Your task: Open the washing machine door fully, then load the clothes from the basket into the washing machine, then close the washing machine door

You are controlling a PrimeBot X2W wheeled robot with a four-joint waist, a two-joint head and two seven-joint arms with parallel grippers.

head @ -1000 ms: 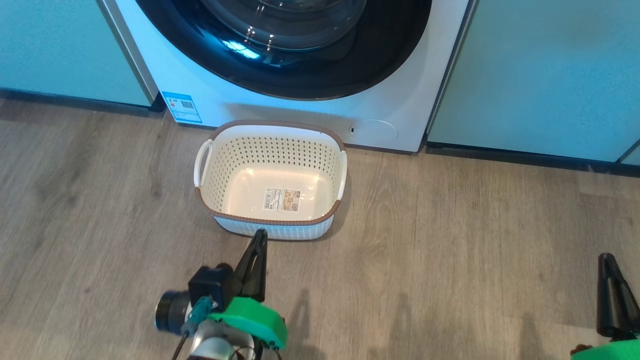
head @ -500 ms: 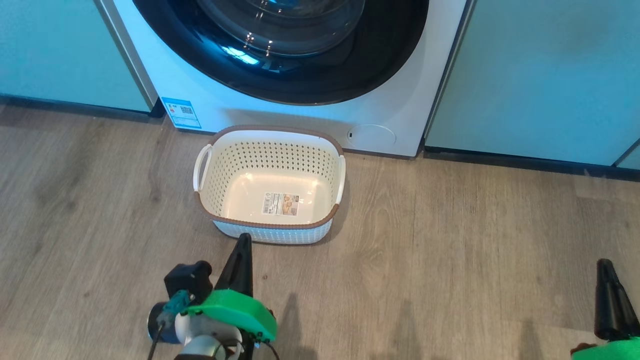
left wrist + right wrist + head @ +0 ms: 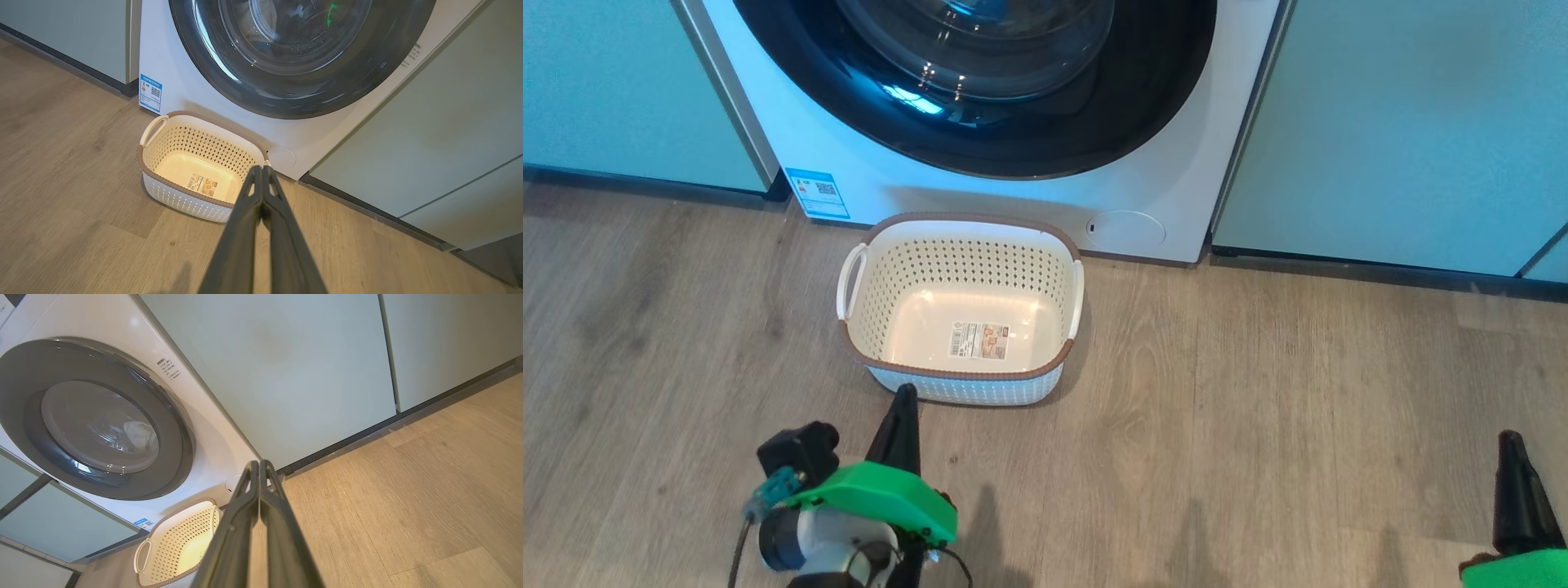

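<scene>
The left gripper (image 3: 904, 398) has drawn back toward the lower left, its jaws and those of the right gripper (image 3: 1512, 443) pressed together and empty, while the basket (image 3: 964, 219) sits empty mid-frame and the clothes (image 3: 139, 432) lie behind the closed washing machine door (image 3: 980, 151) at the top, so the task looks done.

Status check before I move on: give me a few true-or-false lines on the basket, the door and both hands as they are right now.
1. The basket has no clothes in it. True: just a label sticker on its bottom.
2. The door stands open. False: it is shut against the washer.
3. The left hand holds a garment. False: its fingers are shut together with nothing between them.
4. The right hand is shut. True, and it holds nothing.
5. The basket lies on its side. False: it stands upright on the floor in front of the washer.
</scene>
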